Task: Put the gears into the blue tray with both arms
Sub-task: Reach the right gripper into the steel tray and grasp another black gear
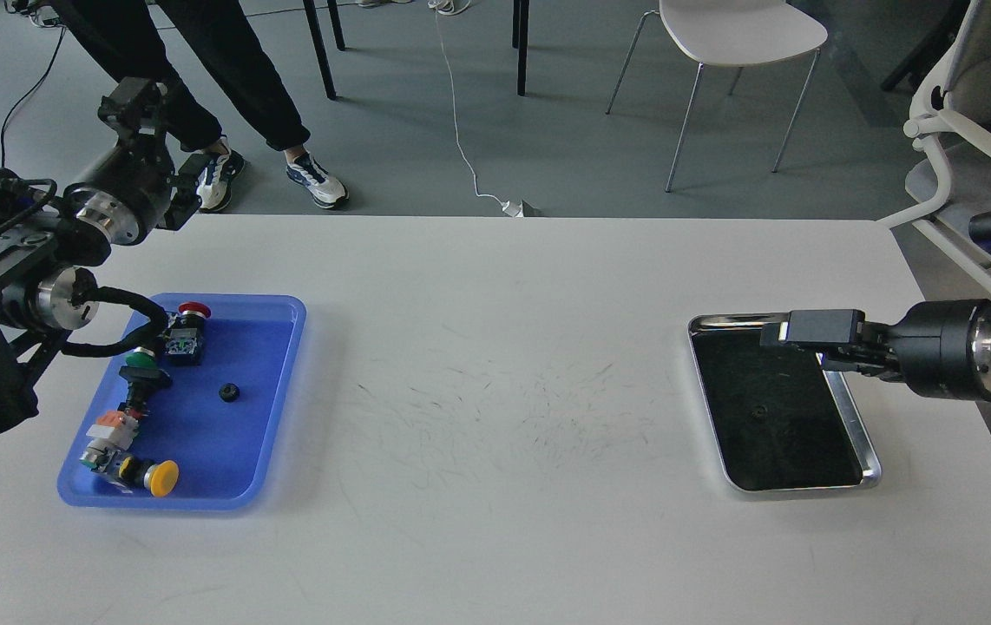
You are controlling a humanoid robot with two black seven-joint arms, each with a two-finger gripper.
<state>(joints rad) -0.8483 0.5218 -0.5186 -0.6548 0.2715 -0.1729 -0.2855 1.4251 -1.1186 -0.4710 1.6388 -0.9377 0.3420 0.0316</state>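
The blue tray [239, 456] lies on the left of the white table. One small black gear [229, 392] sits on its floor, right of the push-button switches. A second gear [756, 412] shows as a tiny dark ring in the silver tray [865, 438] on the right. My left gripper [159, 134] is raised behind the table's far left corner, well above and behind the blue tray, fingers spread and empty. My right gripper [778, 332] reaches in level from the right over the silver tray's far rim. It is seen side-on, so its fingers overlap.
Push-button switches with red [193, 309], green [141, 356] and yellow [164, 477] caps crowd the blue tray's left side. A person's legs [226, 78] stand behind the far left edge. Chairs stand behind the table's right half.
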